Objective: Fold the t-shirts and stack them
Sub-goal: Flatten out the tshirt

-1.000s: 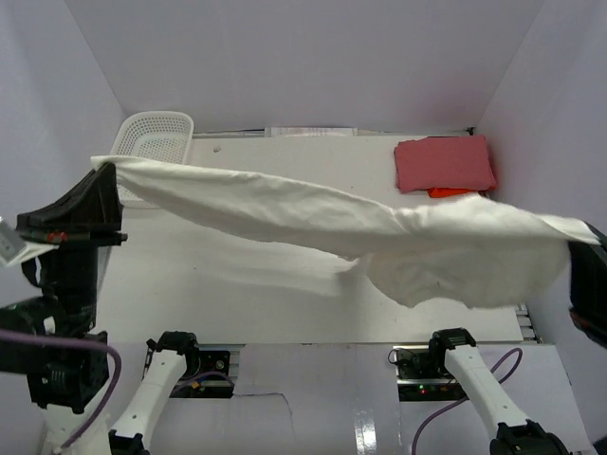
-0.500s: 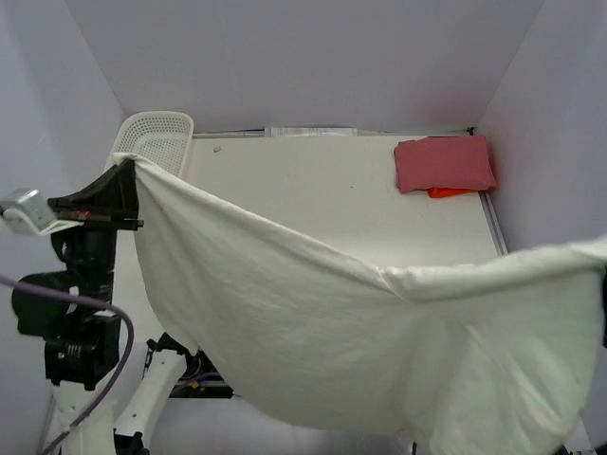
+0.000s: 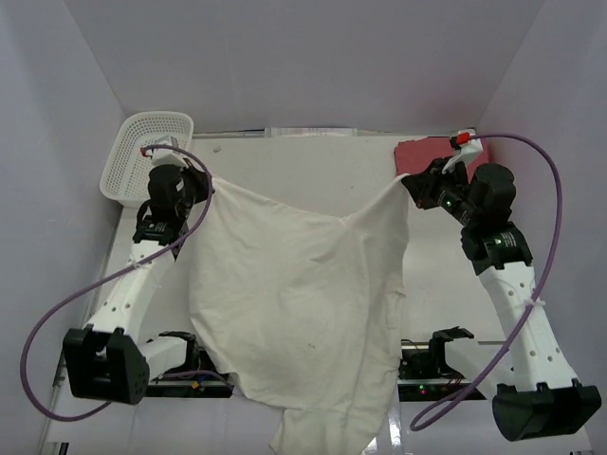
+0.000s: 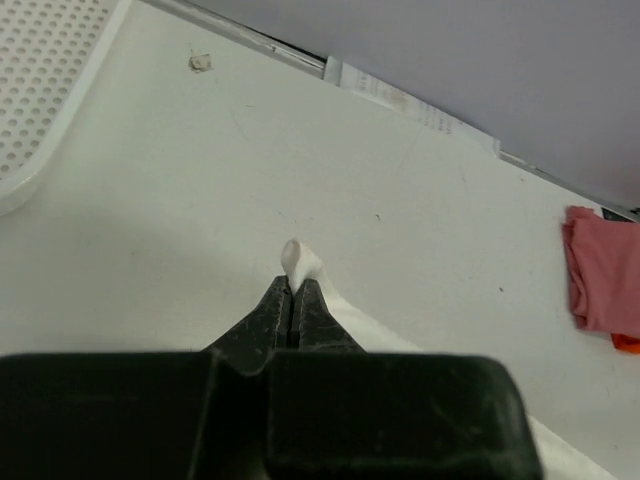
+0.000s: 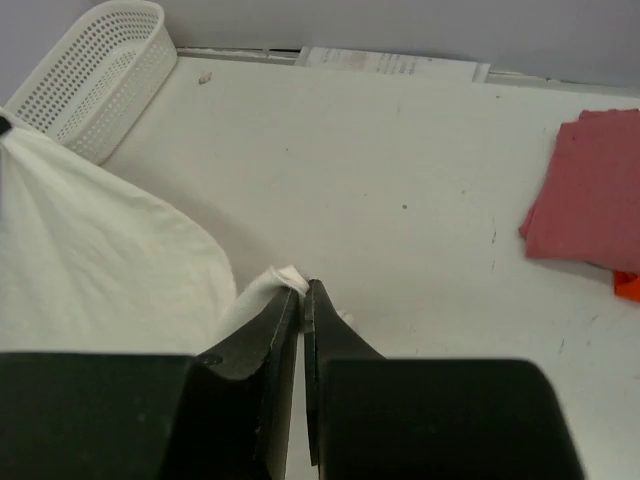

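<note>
Cream-white plain cloth t-shirt (image 3: 294, 303) is pinched at two upper corners, one per arm. Left gripper (image 4: 292, 288): jaws closed tight, with a small nub of cream cloth poking out past the tips. Right gripper (image 5: 301, 293): jaws closed too, with a fold of the same cloth caught at the tips. Both hold the shirt up above the white table (image 3: 303, 171), the left corner toward the far-left side and the right corner toward the far-right side. The top edge sags in a shallow V between the two grips. The rest hangs down as one wide sheet toward the near edge. In the top view it covers the middle of the table and part of both arm bases, and the lowest flap runs out at the bottom of that view. Cannot tell whether the hanging cloth touches the tabletop. White plastic mesh basket (image 3: 142, 152) sits at the far-left corner, just behind the left gripper. Folded plain red cloth t-shirt (image 5: 588, 190) lies flat at the far-right corner, well apart from the cream one; the right arm hides most of it from above. Small orange item (image 5: 628, 285) pokes out at its near edge; cannot tell what it is.
</note>
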Robot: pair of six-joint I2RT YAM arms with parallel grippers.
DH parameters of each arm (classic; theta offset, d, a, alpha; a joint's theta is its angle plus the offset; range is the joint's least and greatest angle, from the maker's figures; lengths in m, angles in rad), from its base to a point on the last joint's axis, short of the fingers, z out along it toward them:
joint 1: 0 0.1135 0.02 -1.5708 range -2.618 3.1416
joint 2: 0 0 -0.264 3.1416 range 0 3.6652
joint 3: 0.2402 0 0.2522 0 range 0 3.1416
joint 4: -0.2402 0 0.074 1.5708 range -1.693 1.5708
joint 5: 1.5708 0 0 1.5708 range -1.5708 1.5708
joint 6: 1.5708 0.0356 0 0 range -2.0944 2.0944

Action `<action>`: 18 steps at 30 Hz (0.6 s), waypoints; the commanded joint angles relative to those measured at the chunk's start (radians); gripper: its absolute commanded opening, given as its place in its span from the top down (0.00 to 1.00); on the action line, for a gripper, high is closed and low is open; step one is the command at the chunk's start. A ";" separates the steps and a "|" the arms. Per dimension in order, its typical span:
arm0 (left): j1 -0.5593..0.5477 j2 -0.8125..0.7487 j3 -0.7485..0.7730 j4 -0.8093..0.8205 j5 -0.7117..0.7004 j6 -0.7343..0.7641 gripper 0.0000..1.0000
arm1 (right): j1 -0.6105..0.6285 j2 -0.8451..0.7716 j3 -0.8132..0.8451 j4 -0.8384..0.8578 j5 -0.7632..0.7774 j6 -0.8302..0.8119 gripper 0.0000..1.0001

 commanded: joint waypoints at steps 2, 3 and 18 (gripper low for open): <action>0.009 0.224 0.211 0.164 -0.046 -0.035 1.00 | -0.003 0.220 0.255 0.200 -0.020 -0.018 0.92; 0.013 0.277 0.271 0.166 -0.002 -0.037 1.00 | -0.004 0.272 0.328 0.184 -0.047 -0.023 0.92; 0.125 0.336 0.518 0.317 0.220 -0.055 1.00 | -0.130 0.441 0.662 0.449 -0.372 0.068 0.92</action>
